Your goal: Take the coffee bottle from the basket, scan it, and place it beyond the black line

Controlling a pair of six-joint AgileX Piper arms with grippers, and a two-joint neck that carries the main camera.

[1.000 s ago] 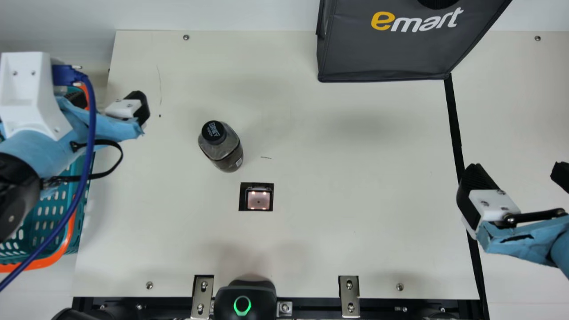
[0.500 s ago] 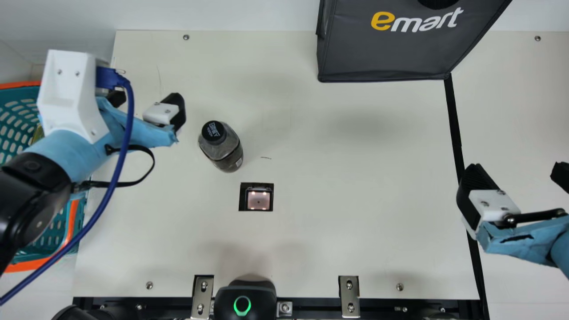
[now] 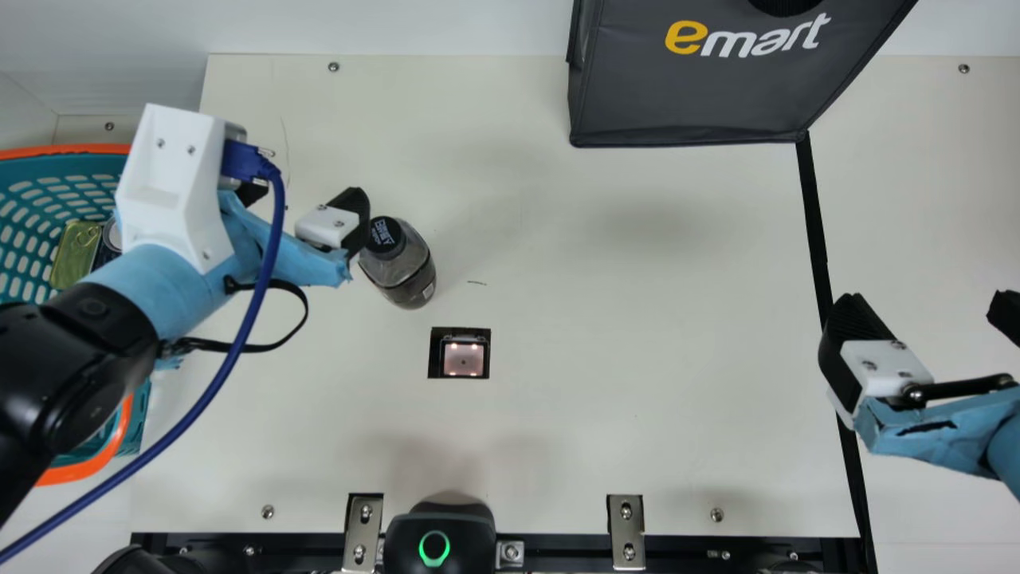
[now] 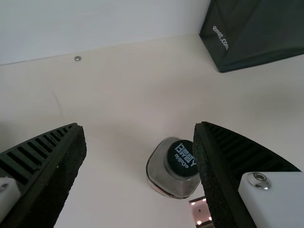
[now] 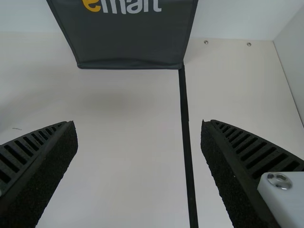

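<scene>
Left claw (image 4: 140,126) is wide, empty; bottle (image 3: 405,269) stands upright on tabletop (image 3: 637,335) near scanner (image 3: 464,359). Centre claw over cap (image 3: 382,237) before lowering, else it likely clips and tips the bottle; then squeeze evenly.

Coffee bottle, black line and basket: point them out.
Coffee bottle (image 3: 384,236): main view, on its black cap.
Black line (image 3: 814,215): main view, on its upper part.
Basket (image 3: 64,149): main view, on its orange rim.
</scene>
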